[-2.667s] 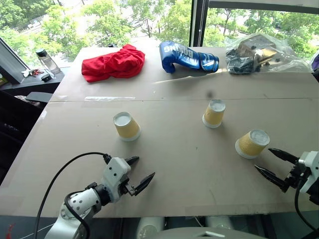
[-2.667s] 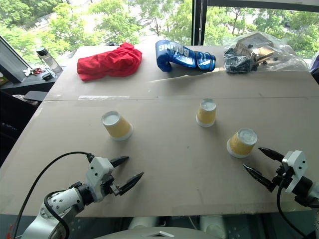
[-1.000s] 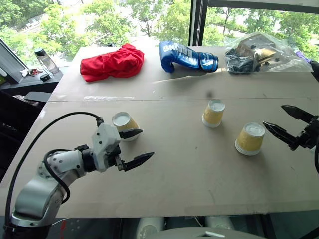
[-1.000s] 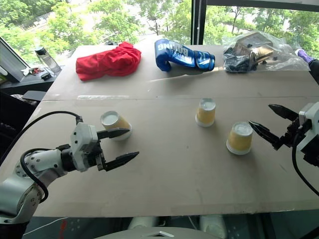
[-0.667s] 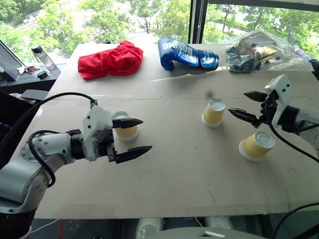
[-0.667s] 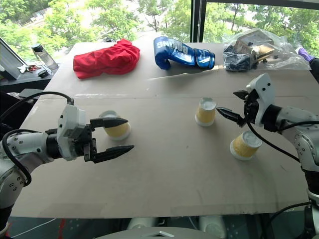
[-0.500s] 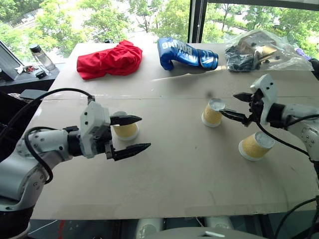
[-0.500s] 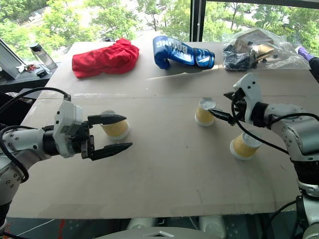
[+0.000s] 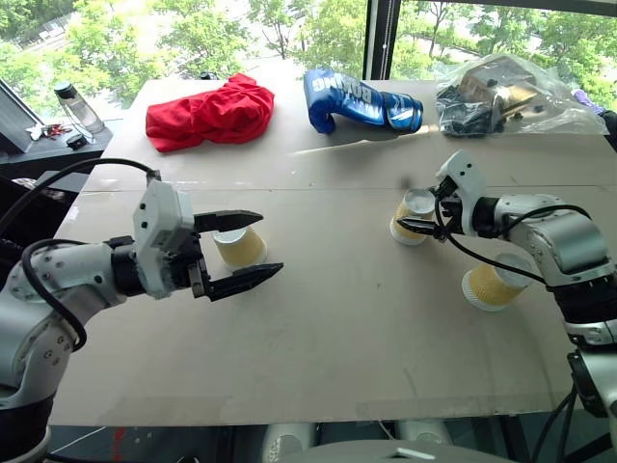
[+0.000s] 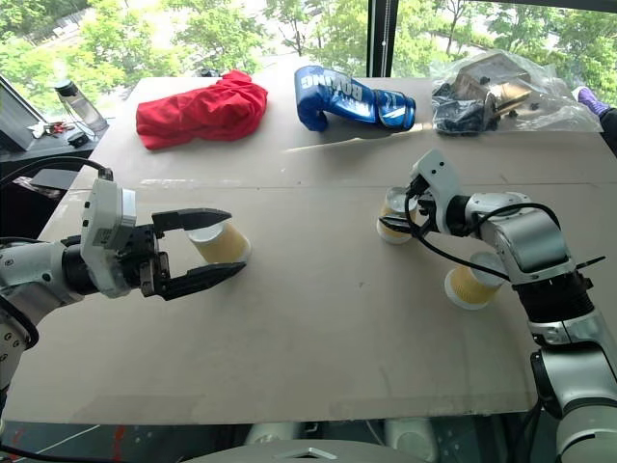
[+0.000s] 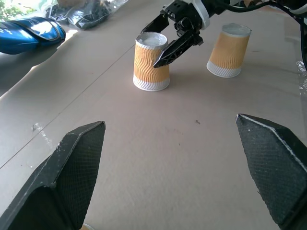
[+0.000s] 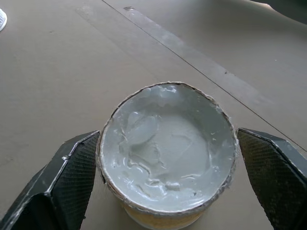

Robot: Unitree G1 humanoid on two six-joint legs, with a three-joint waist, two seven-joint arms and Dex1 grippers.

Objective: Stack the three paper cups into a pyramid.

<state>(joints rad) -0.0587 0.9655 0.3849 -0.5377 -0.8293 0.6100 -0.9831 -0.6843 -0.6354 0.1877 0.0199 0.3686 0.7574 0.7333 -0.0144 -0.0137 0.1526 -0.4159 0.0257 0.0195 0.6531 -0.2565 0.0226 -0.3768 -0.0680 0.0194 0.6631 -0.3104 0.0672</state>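
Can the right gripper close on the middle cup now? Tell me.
Probably yes: the right gripper already straddles the middle cup, a finger on each side, nothing between them.

The bench [image 9: 328, 338] has a plain brown top with a seam running across it. Behind it, large windows [image 9: 289, 29] with a dark frame [image 9: 378, 43] admit daylight and show green trees.

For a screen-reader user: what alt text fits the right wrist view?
An upside-down paper cup sits between the right tool's two black fingers, which flank its sides, its white base facing the camera. Brown cardboard tabletop lies behind it.
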